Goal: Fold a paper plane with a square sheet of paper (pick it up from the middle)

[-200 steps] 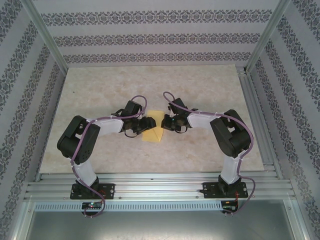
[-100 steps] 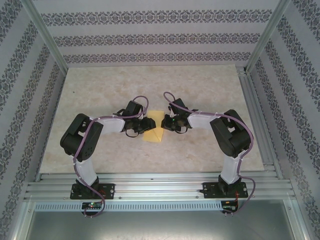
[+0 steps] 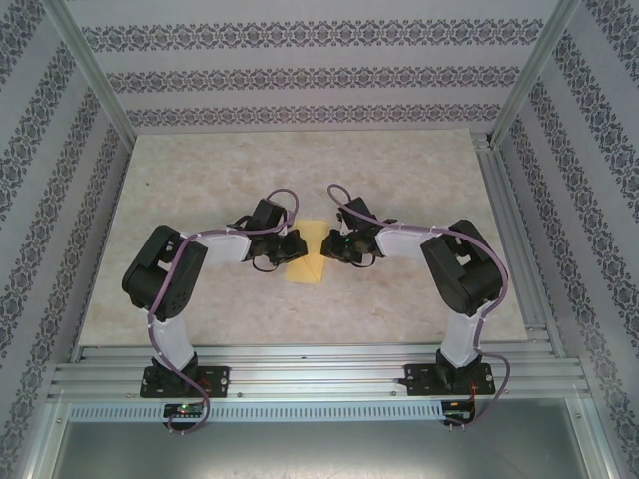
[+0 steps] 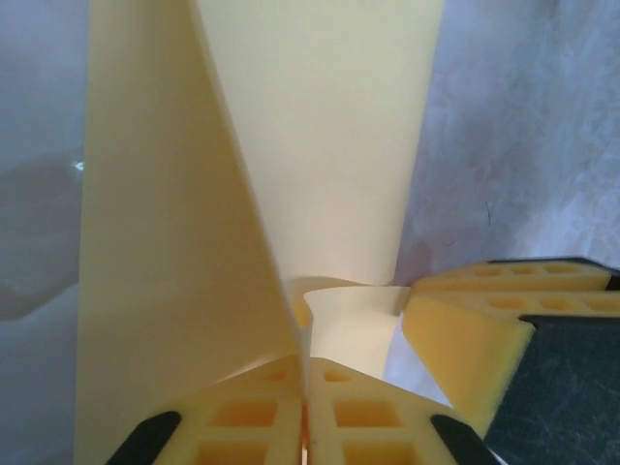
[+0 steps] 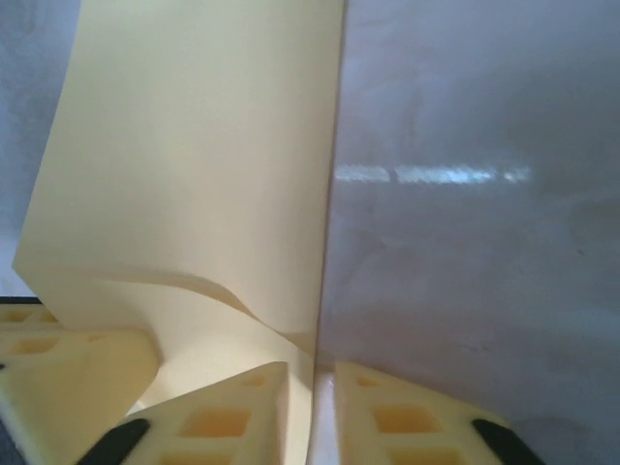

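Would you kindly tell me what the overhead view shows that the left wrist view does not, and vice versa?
Overhead: the broad table, with the left tool and right tool meeting from opposite sides over the yellow paper. Left wrist: up close, the left tool's pads shut on a lifted fold of the paper, beside one of the right tool's pads. Shared: the paper and both tools.

The square sheet of paper [image 3: 306, 269] is plain yellow. The table [image 3: 419, 170] is marbled beige. The wall [image 3: 300, 75] at twelve o'clock has grey floral bands.
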Action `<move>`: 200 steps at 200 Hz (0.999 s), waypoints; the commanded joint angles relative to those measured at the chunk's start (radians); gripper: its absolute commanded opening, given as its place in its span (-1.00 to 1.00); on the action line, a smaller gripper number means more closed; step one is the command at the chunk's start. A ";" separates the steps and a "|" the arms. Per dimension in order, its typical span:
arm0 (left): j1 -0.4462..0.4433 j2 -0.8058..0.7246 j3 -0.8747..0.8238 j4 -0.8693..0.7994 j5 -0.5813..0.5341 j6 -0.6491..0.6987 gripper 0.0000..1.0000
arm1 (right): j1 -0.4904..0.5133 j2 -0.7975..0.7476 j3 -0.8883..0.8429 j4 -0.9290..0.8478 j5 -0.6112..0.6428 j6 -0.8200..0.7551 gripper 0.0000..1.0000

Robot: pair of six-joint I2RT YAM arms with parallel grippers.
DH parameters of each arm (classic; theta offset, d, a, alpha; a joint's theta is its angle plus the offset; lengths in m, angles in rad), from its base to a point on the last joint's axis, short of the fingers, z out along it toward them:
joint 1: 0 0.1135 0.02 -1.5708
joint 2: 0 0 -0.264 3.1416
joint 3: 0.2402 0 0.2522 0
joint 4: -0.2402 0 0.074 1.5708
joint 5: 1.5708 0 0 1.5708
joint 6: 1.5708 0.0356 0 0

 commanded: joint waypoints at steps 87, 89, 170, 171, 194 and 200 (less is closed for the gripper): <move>-0.011 -0.255 0.258 -0.639 -0.493 0.329 -0.89 | -0.029 -0.487 -0.177 -0.108 0.452 -0.016 0.75; -0.013 -0.258 0.265 -0.655 -0.508 0.335 -0.89 | -0.029 -0.494 -0.181 -0.108 0.460 -0.016 0.76; -0.147 -0.107 0.486 -0.900 -1.065 0.449 -0.88 | -0.054 -0.638 -0.295 -0.112 0.616 0.058 0.96; -0.150 -0.101 0.485 -0.900 -1.069 0.448 -0.88 | -0.054 -0.639 -0.296 -0.113 0.617 0.059 0.96; -0.190 0.011 0.504 -0.899 -1.162 0.424 -0.86 | -0.064 -0.652 -0.310 -0.121 0.610 0.080 0.96; -0.201 0.045 0.512 -0.902 -1.183 0.417 -0.86 | -0.067 -0.654 -0.313 -0.120 0.605 0.083 0.96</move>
